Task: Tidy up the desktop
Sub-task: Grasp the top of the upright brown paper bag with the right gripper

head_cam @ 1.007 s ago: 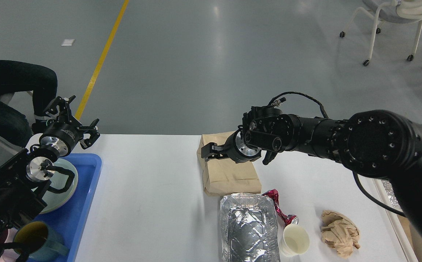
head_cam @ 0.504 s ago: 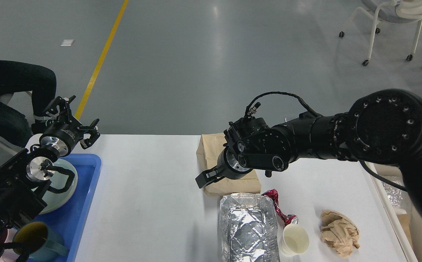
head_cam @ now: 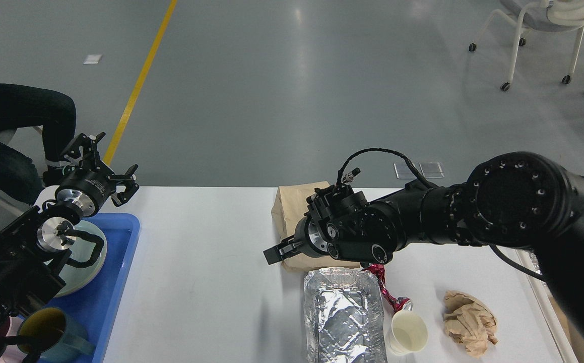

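Since the earlier frames the right gripper [head_cam: 277, 250] has been lowered and swung leftward to the near left corner of the brown paper bag [head_cam: 297, 222]; whether its fingers are apart cannot be told. A pickup of the bag is judged imminent. The left gripper [head_cam: 101, 166] is held spread and empty above the blue tray [head_cam: 120, 262]. On the white surface [head_cam: 201, 282] lie a foil container [head_cam: 344, 317], paper cup [head_cam: 408, 333] and crumpled paper [head_cam: 470, 322]; grey floor lies beyond.
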{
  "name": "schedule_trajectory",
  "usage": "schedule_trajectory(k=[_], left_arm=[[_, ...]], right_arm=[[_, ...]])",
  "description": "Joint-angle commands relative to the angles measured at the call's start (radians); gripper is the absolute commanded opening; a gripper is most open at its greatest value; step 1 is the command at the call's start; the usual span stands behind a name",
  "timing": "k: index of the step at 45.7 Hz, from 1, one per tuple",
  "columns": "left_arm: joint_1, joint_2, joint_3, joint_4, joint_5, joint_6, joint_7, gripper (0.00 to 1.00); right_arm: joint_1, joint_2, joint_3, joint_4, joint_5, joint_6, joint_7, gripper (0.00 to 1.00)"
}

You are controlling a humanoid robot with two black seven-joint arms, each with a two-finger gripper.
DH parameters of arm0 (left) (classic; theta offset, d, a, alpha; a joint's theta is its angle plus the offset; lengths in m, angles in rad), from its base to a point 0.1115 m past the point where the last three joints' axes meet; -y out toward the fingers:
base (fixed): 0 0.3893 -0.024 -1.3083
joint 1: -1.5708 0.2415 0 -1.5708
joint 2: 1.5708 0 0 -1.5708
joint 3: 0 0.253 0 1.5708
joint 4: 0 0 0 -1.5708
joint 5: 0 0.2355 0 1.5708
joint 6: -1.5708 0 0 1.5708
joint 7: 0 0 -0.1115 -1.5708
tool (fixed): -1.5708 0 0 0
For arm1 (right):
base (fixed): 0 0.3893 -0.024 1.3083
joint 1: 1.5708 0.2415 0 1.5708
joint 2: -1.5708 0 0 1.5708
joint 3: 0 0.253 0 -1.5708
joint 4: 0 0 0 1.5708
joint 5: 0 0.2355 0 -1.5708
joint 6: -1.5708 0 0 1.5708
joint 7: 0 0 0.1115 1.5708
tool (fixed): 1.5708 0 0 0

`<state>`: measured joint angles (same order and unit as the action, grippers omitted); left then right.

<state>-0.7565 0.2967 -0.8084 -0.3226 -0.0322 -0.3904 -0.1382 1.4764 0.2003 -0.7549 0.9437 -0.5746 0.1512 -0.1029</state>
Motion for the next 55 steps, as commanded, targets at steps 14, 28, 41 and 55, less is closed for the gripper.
schedule_trajectory(k=[14, 28, 41, 55], left_arm=[[0.0, -0.001, -0.002, 0.0, 0.0, -0.002, -0.001, 0.97], [-0.001, -0.001, -0.002, 0.0, 0.0, -0.002, -0.001, 0.97], [0.0, -0.001, -0.002, 0.0, 0.0, -0.002, -0.001, 0.97], [0.0, -0.001, -0.002, 0.0, 0.0, -0.002, -0.001, 0.97]], right_arm=[[-0.086, 0.004, -0.046, -0.089, -0.047, -0.05, -0.06, 1.0], [-0.149, 0.001, -0.063, -0.141, -0.041, -0.053, -0.078, 1.0], [-0.171, -0.002, -0.061, -0.181, -0.027, -0.113, -0.078, 0.98], [-0.185, -0.005, -0.058, -0.177, -0.018, -0.144, -0.077, 0.13]])
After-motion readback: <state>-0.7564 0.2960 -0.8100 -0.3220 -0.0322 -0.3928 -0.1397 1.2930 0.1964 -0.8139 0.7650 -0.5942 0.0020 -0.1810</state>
